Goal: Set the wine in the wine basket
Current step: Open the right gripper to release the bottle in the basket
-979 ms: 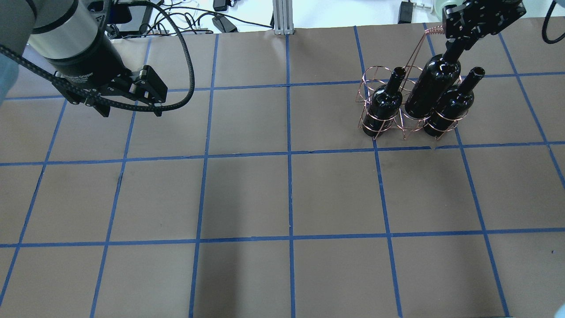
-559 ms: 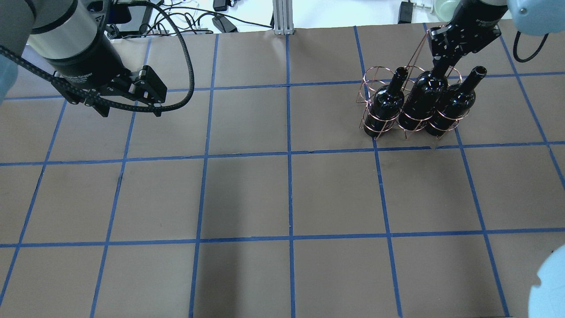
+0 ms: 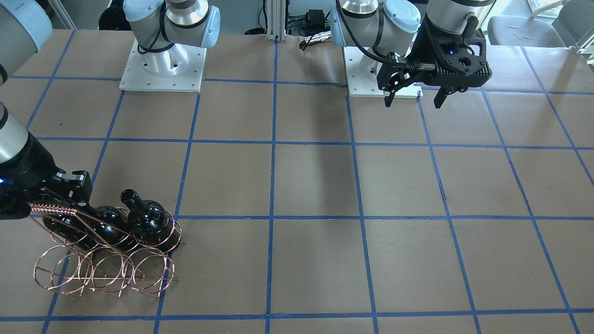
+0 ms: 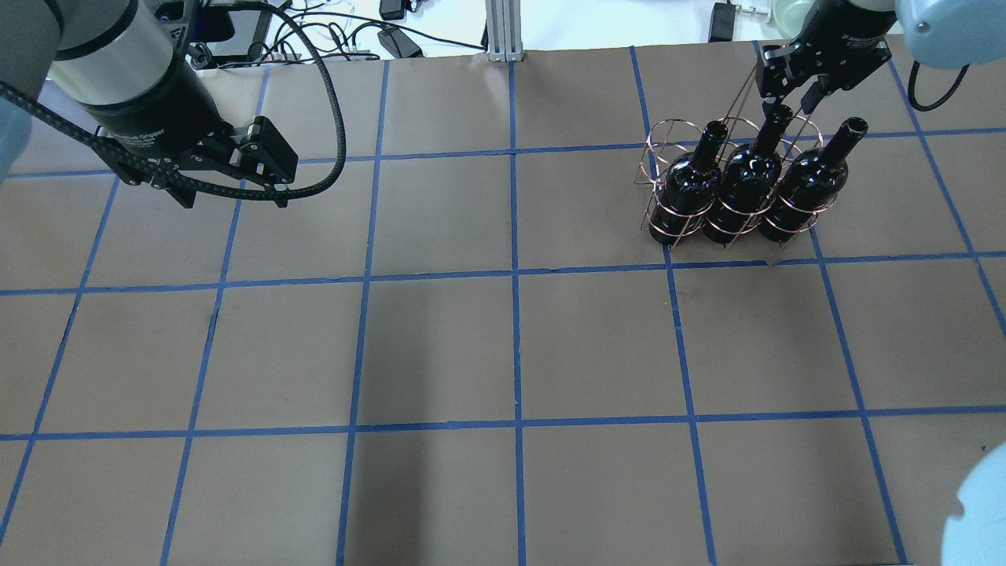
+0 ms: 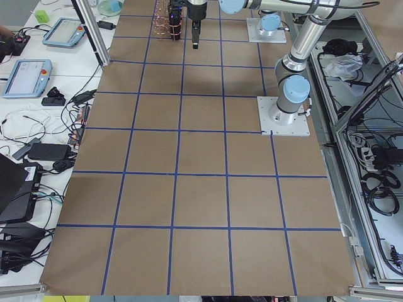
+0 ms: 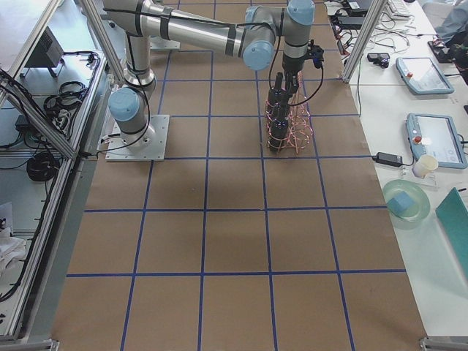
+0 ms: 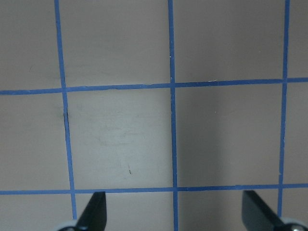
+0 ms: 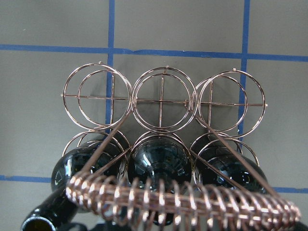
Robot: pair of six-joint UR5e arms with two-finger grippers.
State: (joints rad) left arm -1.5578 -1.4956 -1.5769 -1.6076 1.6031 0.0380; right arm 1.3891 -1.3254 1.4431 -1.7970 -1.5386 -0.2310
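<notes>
Three glossy black wine bottles stand side by side in the near row of the rose-copper wine basket (image 4: 668, 137) at the far right. They are the left bottle (image 4: 692, 185), the middle bottle (image 4: 747, 177) and the right bottle (image 4: 809, 181). My right gripper (image 4: 788, 102) is open, its fingers spread on either side of the middle bottle's mouth, just above it. In the right wrist view the middle bottle (image 8: 161, 163) sits in its ring behind the coil handle (image 8: 183, 202). My left gripper (image 4: 232, 192) is open and empty, far off over the table's left side.
The basket's far row of rings (image 8: 161, 98) is empty. Cables and boxes (image 4: 393, 35) lie beyond the table's far edge. Blue tape lines grid the brown table (image 4: 511, 354).
The middle bottle has come down from above the basket into the middle ring. My right gripper has let go of its neck and opened. The left arm has not moved.
</notes>
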